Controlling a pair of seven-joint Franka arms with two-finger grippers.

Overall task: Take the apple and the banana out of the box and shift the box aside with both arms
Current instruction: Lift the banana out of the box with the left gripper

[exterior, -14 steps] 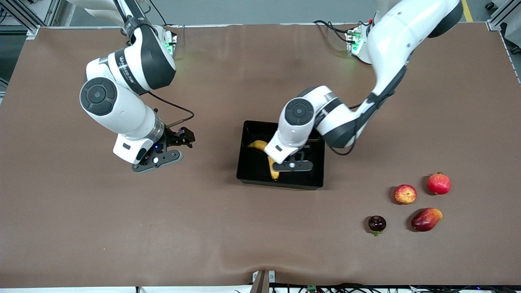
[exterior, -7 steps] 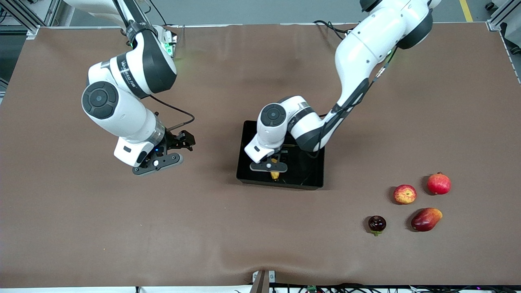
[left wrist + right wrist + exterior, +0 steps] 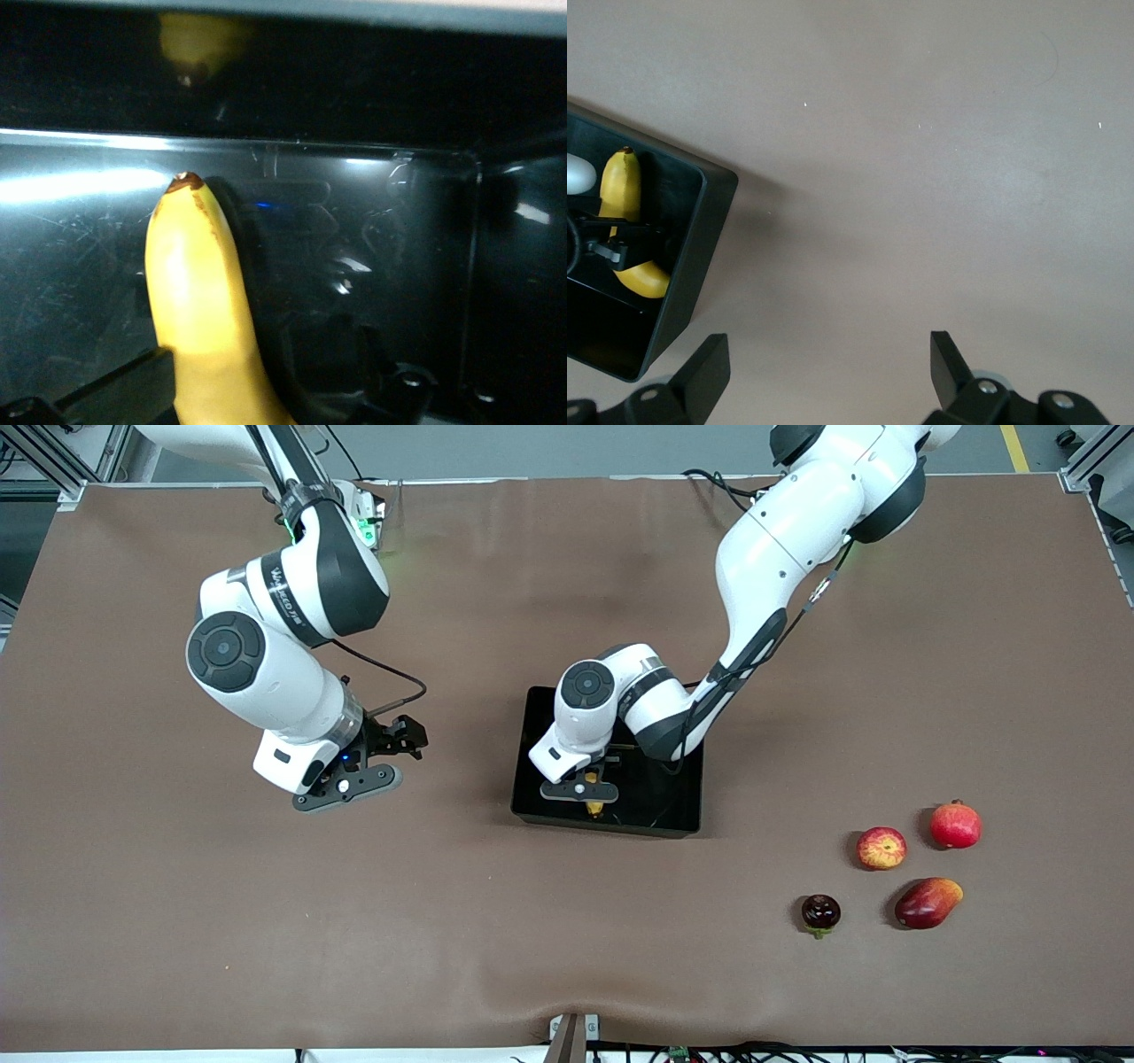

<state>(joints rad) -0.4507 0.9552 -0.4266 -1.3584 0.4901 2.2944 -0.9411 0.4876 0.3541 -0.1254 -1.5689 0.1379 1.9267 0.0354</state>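
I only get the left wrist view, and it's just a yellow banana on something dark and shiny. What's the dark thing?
Observer: A black bin in the middle of the table. The banana lies inside it, with the left gripper down in the bin, astride it.
Operator: Where's the apple?
Observer: The apple sits on the table outside the bin, toward the left arm's end and nearer the front camera.
Operator: What's the other arm doing?
Observer: The right gripper hangs open over the table beside the bin, toward the right arm's end, holding nothing.
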